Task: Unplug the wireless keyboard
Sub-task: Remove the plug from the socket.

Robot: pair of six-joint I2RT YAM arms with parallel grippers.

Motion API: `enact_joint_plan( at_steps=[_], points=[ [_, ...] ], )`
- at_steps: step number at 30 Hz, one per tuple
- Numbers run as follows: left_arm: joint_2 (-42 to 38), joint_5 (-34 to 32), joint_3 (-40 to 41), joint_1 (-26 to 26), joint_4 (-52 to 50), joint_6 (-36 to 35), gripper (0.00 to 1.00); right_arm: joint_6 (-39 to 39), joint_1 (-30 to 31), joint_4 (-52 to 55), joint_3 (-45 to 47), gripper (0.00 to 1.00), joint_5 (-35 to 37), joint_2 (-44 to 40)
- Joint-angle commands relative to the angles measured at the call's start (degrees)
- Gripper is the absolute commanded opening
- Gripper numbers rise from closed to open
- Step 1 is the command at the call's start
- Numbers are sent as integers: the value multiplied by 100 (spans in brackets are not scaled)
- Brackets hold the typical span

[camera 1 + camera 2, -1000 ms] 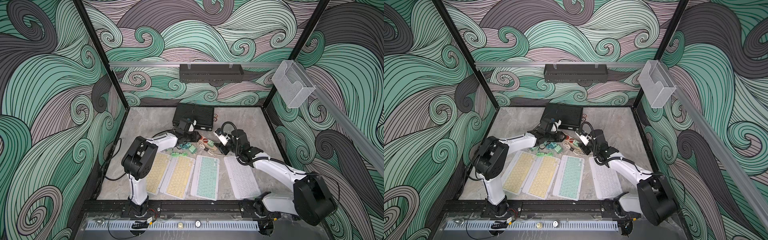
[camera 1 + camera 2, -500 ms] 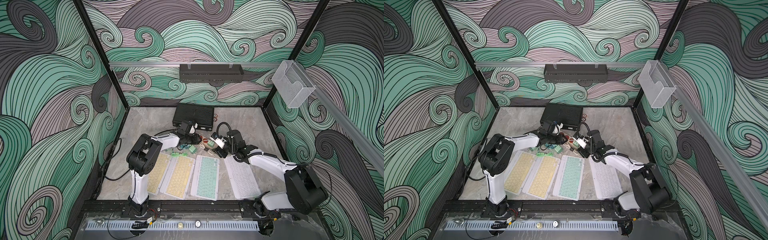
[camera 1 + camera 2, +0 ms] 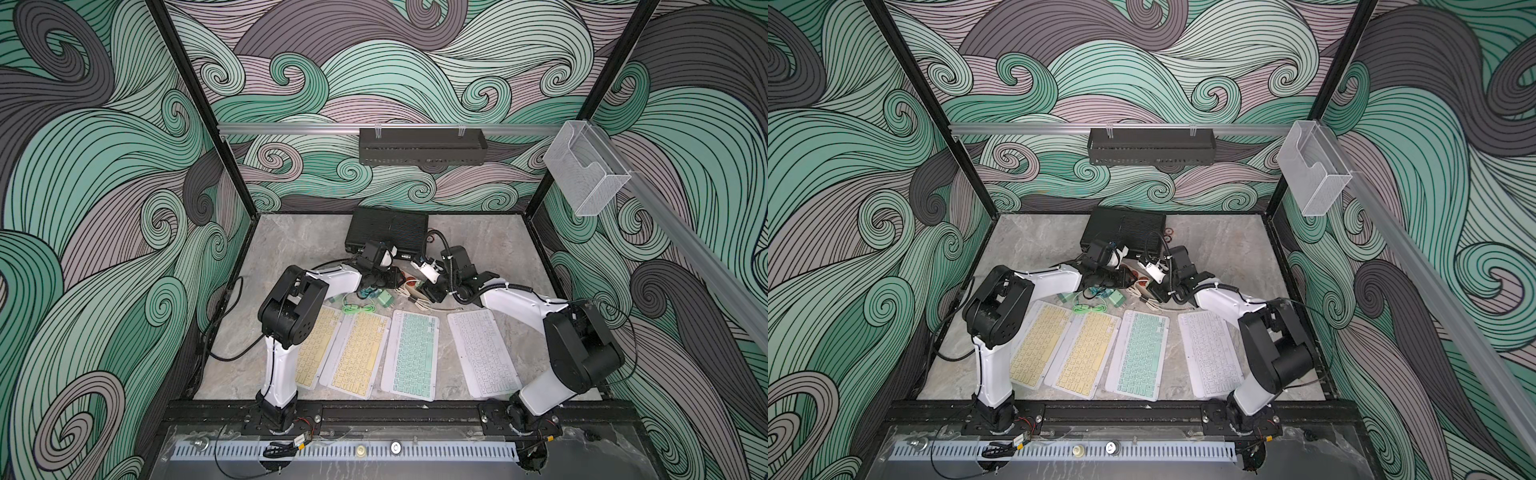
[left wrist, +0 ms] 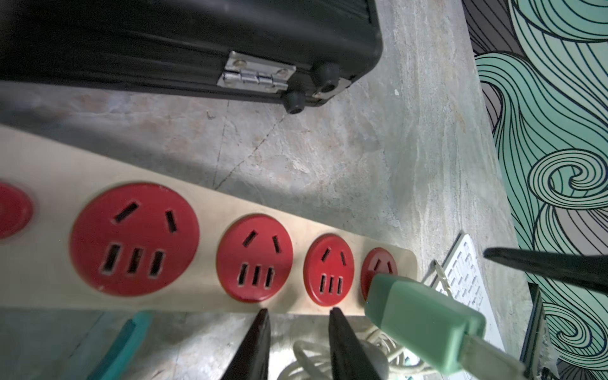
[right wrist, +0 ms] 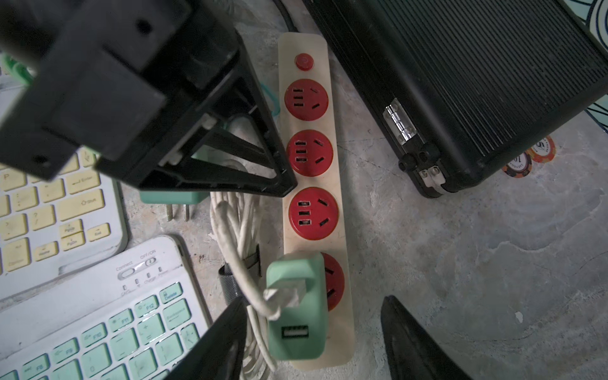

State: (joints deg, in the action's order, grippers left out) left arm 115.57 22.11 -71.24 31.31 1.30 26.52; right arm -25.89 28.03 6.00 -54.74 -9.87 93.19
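Note:
A beige power strip with red sockets lies beside several keyboards. A green charger sits in its end socket, and a white cable leaves it; I cannot tell which keyboard that cable feeds. My right gripper is open, its fingers on either side of this charger and the strip's end. My left gripper is open by a narrow gap at the strip's edge, over the coiled cable, holding nothing. The plugged charger shows beside it. In both top views the grippers meet over the strip.
A black case stands just behind the strip, with poker chips at its corner. A second green charger lies unplugged. Two yellow keyboards, a mint one and a white one lie in front.
My right gripper has shifted left and down over the strip's end with the plugged charger. The left arm's elbow has swung right, and its jaws have narrowed slightly.

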Motion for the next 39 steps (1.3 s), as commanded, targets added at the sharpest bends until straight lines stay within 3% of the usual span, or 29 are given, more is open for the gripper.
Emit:
enact_joint_plan(
  at_steps=[1,12,20,30,39],
  points=[
    [174,136,-190,15,-86,113,32,-177,25,315,-213,58,52,171],
    [379,118,-373,-1,-312,91,31,-351,35,824,-686,29,-109,620],
    [591,447,-362,-2,-78,479,27,-364,23,1000,-833,11,-196,732],
    [1121,1233,-115,-2,1120,1759,23,-368,-79,1496,-1367,1,-409,1132],
    [1587,1213,108,-10,1726,2777,21,-283,-189,1595,-1474,0,-768,1136]
  ],
)
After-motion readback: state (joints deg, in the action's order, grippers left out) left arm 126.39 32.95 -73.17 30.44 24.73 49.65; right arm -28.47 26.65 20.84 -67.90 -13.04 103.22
